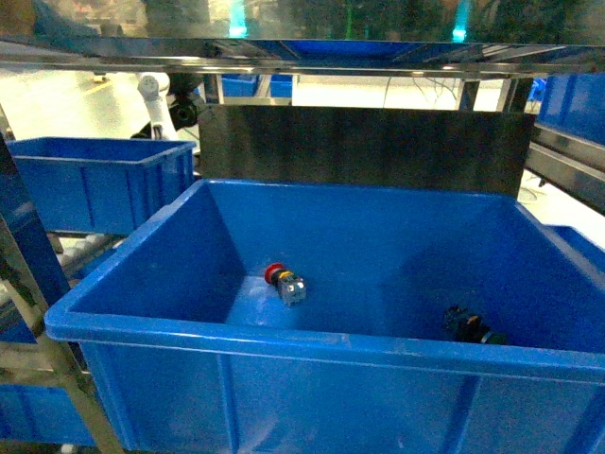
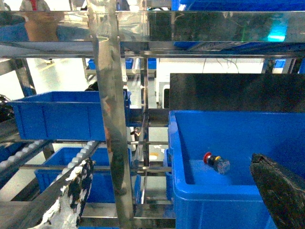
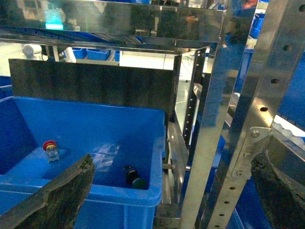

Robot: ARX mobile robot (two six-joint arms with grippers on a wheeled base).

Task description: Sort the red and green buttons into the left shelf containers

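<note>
At the bottom corners of the right wrist view, the right gripper's [image 3: 167, 200] two rough, dark, worn fingers [image 3: 62, 195] stand wide apart with nothing between them, one low at the left over the near rim of the big blue tub [image 3: 86, 191], the other at the right edge beside the perforated steel upright [image 3: 257, 109]. Of the left gripper only one dark finger [image 2: 281, 191] shows at the lower right of its view and a pale, flaking one [image 2: 71, 195] at the lower left; they too are spread apart and hold nothing.

Both grippers sit outside the tub, before its near wall. The tub is deep, of smooth moulded plastic with tapered walls and a thick rolled rim, and its top is open all round. On its floor the red button [image 1: 284, 282] lies on its side left of centre, with a red mushroom cap and a blocky grey-and-dark body, near the far-left corner. The dark button [image 1: 471, 326] lies near the near-right corner, close to the near wall, well apart from the red one.

Behind the tub's far wall stands a flat dark panel [image 1: 359, 147]. A shiny steel shelf [image 1: 302, 52] runs overhead. To the left, past a polished steel post [image 2: 112, 119], a second blue tub [image 1: 95, 180] sits on a roller rack [image 2: 28, 157], with another tub [image 2: 62, 167] below it.
</note>
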